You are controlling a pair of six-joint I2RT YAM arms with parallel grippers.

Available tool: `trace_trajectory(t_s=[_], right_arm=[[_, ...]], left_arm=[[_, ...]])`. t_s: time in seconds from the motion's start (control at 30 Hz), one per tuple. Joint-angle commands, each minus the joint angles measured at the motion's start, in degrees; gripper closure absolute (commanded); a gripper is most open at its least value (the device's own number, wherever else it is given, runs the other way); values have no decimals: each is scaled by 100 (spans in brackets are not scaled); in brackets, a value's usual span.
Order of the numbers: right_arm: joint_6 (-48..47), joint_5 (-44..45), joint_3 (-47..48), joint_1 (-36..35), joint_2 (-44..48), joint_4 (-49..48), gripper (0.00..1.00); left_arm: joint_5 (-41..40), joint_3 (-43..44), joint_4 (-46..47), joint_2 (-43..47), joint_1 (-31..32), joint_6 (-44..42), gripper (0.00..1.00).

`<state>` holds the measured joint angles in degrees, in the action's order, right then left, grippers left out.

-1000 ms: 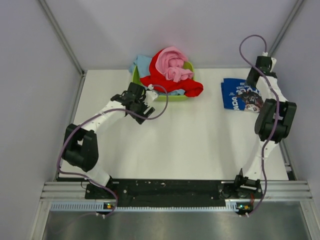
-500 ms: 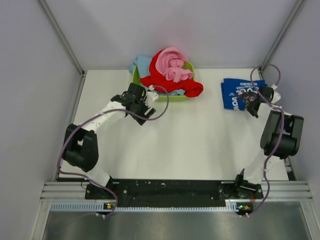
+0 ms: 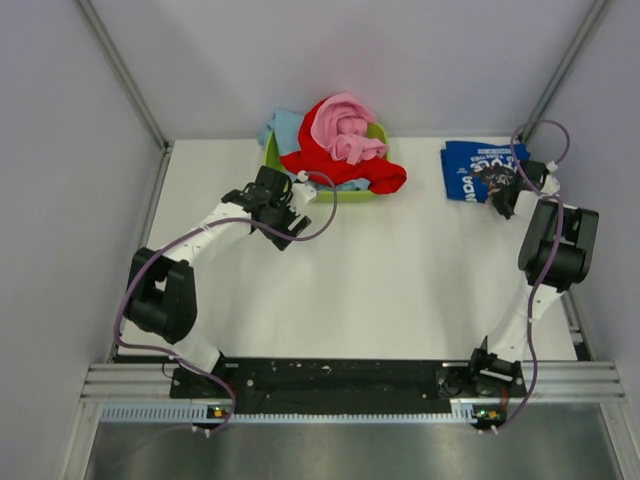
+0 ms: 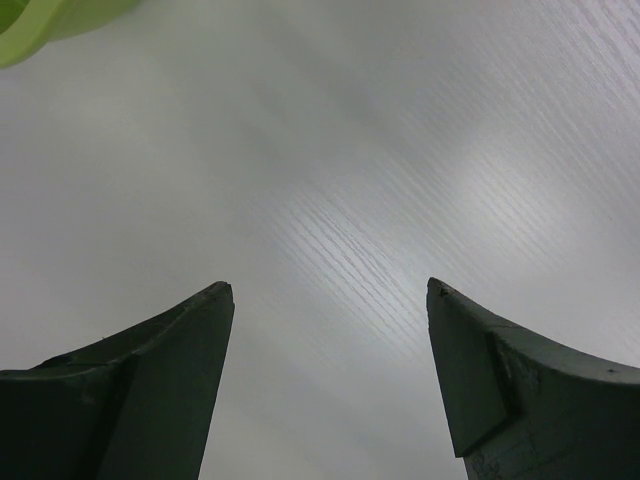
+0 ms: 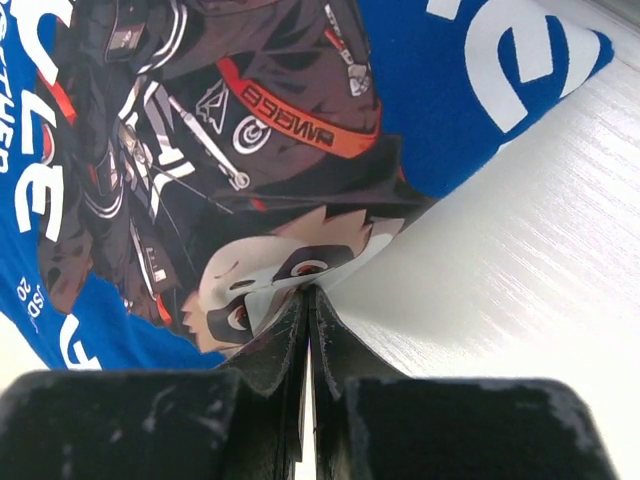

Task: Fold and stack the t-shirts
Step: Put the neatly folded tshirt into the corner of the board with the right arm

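A: What lies nearest?
B: A metal rail [image 3: 350, 378], then the white table [image 3: 400, 290].
A: The grippers?
B: The left gripper [image 4: 330, 300] is spread over bare tabletop. Far right, the right gripper [image 5: 308, 292] is pressed together at the royal blue t-shirt's [image 5: 470, 110] near edge.
A: Farther?
B: Red t-shirt [image 3: 335, 165], pink t-shirt [image 3: 345, 128] and light blue t-shirt [image 3: 284, 126] heap in the lime green tub [image 3: 345, 196]. Grey walls [image 3: 350, 60] are behind.

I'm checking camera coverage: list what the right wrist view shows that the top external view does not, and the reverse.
Right wrist only: the cartoon print's fine detail; the right end effector shut, tips at the blue t-shirt's edge, a pinch unconfirmed. Top external only: the green tub heaped with a red t-shirt, pink t-shirt and light blue t-shirt; the left arm beside it. Both: the blue t-shirt on the white table.
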<state>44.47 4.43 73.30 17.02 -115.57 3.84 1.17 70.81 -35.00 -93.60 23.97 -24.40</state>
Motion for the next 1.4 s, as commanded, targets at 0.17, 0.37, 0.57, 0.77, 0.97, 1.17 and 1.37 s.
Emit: trace_trajectory(t_s=[0.17,0.37,0.57,0.77,0.97,1.17,1.37], right_arm=[[-1271,67,-61,-49,806,73,84],[-2442,1340,-824,-848,2474,215,1],[-2635,999,-2475,-1288,4321,-908,1],[-3260,587,-4225,-1649,5675,-2131,1],[-3374,480,-5640,-1666,6134,-3203,1],[-3620,191,-6127,-1869,5713,-4103,1],[-3788,-416,-6434,-1886,5283,-5524,1]], left_arm=[[-64,-23,160,246,-50,-91,17],[-64,-295,599,737,-427,286,11],[357,-1497,1828,1914,-1454,770,1],[595,-3702,4375,3005,-2361,1315,1],[683,-5179,6388,3321,-2959,1904,1],[973,-6219,8621,3235,-2977,1869,1],[1042,-5956,9037,2647,-2968,1896,1]])
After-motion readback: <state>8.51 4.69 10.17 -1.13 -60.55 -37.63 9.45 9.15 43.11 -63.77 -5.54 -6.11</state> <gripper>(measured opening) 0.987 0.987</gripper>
